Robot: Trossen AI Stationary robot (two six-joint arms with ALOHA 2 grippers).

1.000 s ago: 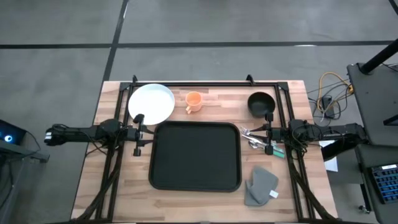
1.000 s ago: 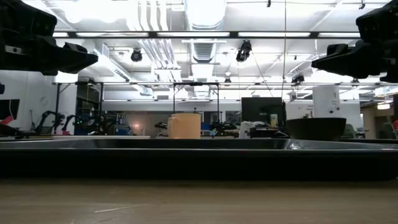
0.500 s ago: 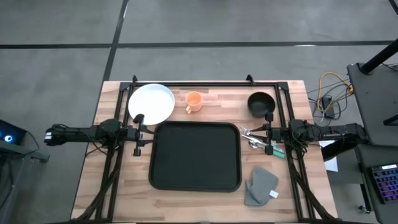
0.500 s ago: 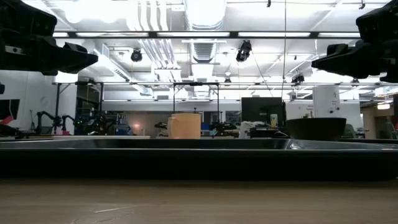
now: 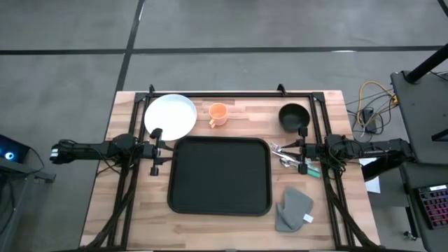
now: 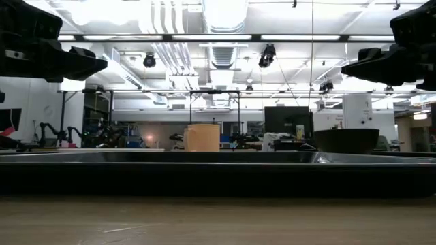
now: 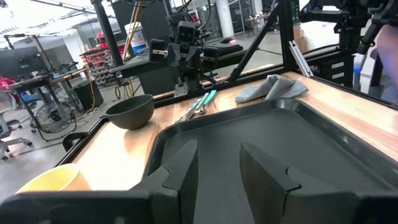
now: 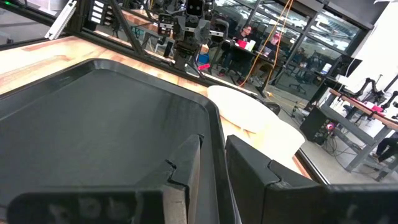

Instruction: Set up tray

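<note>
Black tray (image 5: 220, 175) lies bare on the wooden surface between both grippers, left gripper (image 5: 157, 151) and right gripper (image 5: 299, 150) equally near, jaws slightly apart, empty.

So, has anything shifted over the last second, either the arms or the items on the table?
Nothing visibly changed. The left tool and the right tool hang at the tray's two short sides, holding nothing. The plate, cup, bowl, cutlery and cloth lie where they were.
</note>
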